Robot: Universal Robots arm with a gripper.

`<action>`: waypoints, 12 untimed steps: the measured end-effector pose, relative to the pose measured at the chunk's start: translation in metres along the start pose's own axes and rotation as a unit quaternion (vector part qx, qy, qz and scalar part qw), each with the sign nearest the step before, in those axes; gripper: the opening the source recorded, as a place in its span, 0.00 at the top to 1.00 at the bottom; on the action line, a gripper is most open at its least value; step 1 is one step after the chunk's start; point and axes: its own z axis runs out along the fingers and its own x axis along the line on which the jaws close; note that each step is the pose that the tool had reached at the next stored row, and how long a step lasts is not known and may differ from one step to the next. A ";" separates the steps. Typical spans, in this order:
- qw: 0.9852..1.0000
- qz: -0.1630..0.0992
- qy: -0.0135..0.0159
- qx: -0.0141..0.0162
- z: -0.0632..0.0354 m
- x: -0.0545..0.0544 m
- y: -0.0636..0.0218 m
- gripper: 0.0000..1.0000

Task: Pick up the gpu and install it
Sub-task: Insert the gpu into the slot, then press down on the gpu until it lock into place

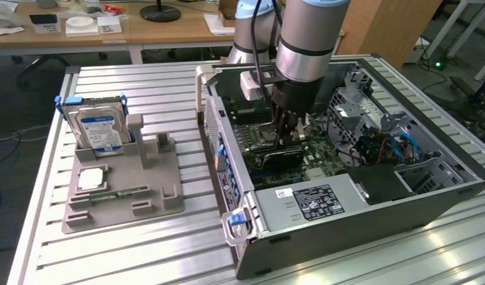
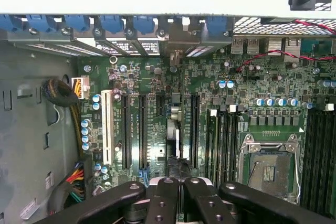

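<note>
The gpu [image 1: 274,156] stands on edge on the motherboard [image 1: 263,127] inside the open computer case [image 1: 432,196]. Its black cooler shows just under my gripper [image 1: 289,139]. In the wrist view the gpu [image 2: 176,140] appears edge-on as a thin card in line with a long slot. Its bracket end reaches the rear slot openings. My gripper [image 2: 181,200] hangs directly over the card's upper edge, fingers [image 2: 165,203] pressed together with nothing between them. I cannot tell whether they touch the card.
A silver hard drive [image 1: 100,127] with a blue-white label stands in a grey holder [image 1: 147,202] on the exterior view's left, beside a narrow memory stick [image 1: 116,194]. Inside the case are the CPU socket [image 2: 268,169], bare slots [image 2: 142,129], a cable bundle [image 2: 65,98] and the power supply [image 1: 314,202].
</note>
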 end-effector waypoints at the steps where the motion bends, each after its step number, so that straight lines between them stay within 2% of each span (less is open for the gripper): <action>1: 1.000 0.000 0.000 0.000 0.0000 0.000 0.0000 0.89; 12: 1.000 0.000 0.000 0.000 0.0000 0.000 0.0000 0.89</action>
